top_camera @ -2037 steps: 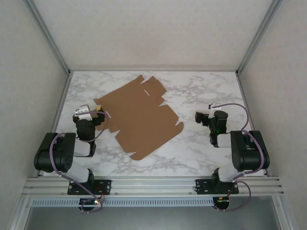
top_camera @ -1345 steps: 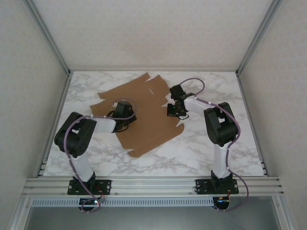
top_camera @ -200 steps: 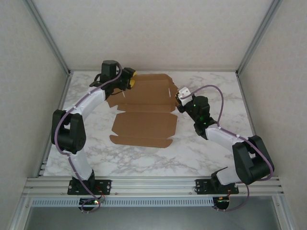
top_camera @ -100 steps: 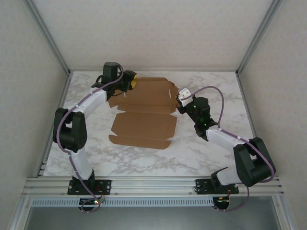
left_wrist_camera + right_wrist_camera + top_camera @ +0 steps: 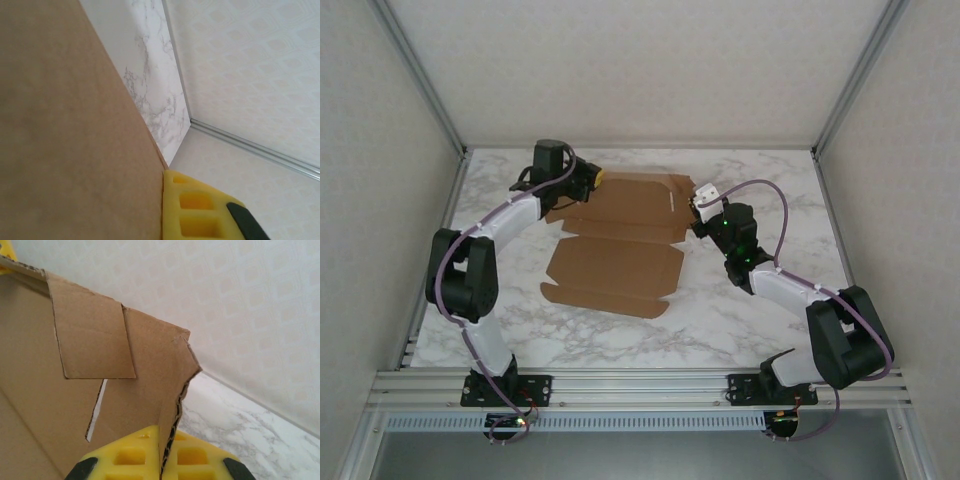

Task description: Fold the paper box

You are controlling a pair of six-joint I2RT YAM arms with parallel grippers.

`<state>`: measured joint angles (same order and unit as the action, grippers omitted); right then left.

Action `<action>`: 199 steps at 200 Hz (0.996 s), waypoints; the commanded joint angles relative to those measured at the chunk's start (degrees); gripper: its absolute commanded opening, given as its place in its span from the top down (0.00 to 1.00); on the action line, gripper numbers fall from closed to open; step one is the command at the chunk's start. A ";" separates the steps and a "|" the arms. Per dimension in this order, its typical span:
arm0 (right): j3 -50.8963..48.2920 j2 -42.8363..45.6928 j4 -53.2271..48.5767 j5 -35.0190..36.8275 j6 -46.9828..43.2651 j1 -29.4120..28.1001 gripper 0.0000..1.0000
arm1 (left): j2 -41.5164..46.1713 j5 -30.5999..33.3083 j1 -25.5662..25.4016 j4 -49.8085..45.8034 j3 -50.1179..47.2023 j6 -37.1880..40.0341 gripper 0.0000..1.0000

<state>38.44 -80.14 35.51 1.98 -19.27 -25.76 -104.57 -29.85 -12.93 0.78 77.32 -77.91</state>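
The paper box (image 5: 612,268) on the worktop (image 5: 760,330) had its far panel tipped higher than a moment before, starting a wall; the right tool (image 5: 697,212) pinched its edge, while the left tool (image 5: 590,180) couldn't be judged

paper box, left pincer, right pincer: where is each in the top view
paper box (image 5: 615,268): top view, flat near panel.
left pincer (image 5: 592,180): top view, between its fingertips.
right pincer (image 5: 695,207): top view, between its fingertips.
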 commanded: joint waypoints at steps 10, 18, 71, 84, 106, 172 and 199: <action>1.02 -0.98 -0.12 1.06 2.85 -0.52 0.88 | 2.35 0.38 -0.52 0.79 -1.99 1.50 1.00; 1.04 -1.02 -0.45 1.10 3.89 -0.47 0.82 | 2.47 0.73 -0.52 1.04 -2.28 1.55 1.00; -2.26 2.34 0.36 1.80 12.79 -0.51 0.52 | 4.87 1.92 -0.52 11.02 -8.02 1.34 1.00; -2.83 4.96 -0.46 1.87 13.51 -0.51 0.51 | 5.54 1.81 -0.60 15.12 -10.35 1.18 1.00; -2.44 10.71 -4.88 1.25 15.47 -0.52 0.50 | 6.45 0.99 -0.82 23.44 -14.17 1.92 1.00; 16.96 16.23 -43.62 -2.64 38.31 -0.73 0.52 | 10.36 1.70 -3.81 43.38 -28.05 8.97 1.00; 23.99 12.13 -53.46 -6.76 47.76 -2.06 0.65 | 11.47 2.72 -5.24 50.84 -33.06 10.10 1.00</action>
<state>56.75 -64.34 -1.32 -0.27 16.14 -26.30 -95.64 -28.40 -16.91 39.59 47.40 -70.78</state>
